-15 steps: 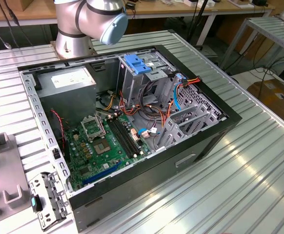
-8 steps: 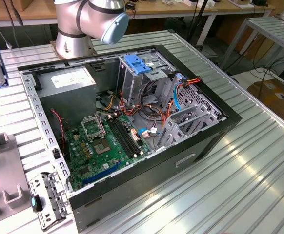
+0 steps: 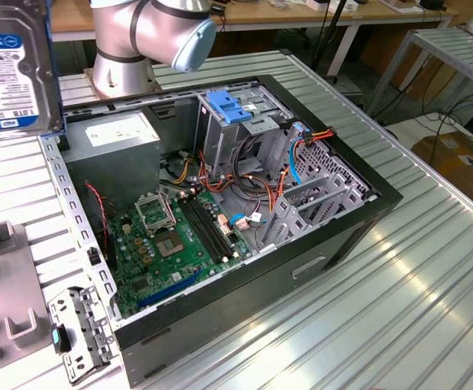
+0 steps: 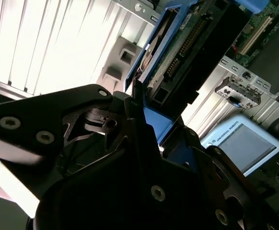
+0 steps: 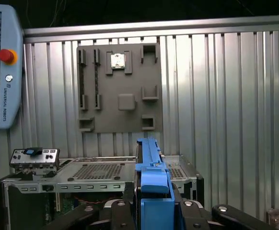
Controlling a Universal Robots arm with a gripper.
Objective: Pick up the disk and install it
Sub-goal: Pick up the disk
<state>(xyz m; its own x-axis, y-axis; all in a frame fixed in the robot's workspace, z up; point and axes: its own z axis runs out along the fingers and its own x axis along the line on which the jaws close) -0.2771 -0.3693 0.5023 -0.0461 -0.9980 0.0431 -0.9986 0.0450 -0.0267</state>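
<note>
The disk [image 3: 13,69], a silver-grey drive with a white-and-blue label, hangs high at the exterior view's upper left, over the table beside the open computer case [image 3: 383,199]. Its label faces the camera. In the first wrist view the disk's blue rail [image 5: 151,175] stands edge-on between the black fingers of my gripper [image 5: 154,194], which is shut on it. The second wrist view shows the disk [image 4: 187,52] from its connector end, rising out of the gripper [image 4: 151,120]. Inside the case a tall metal cage topped by a blue bracket [image 3: 228,110] stands at the back.
The motherboard [image 3: 171,236] and loose cables fill the case floor, with the power supply [image 3: 123,130] at the rear. A grey fixture plate [image 5: 118,88] lies on the ribbed table beside the case. A teach pendant [image 5: 0,67] sits past it. The arm's base [image 3: 135,41] rises behind the case.
</note>
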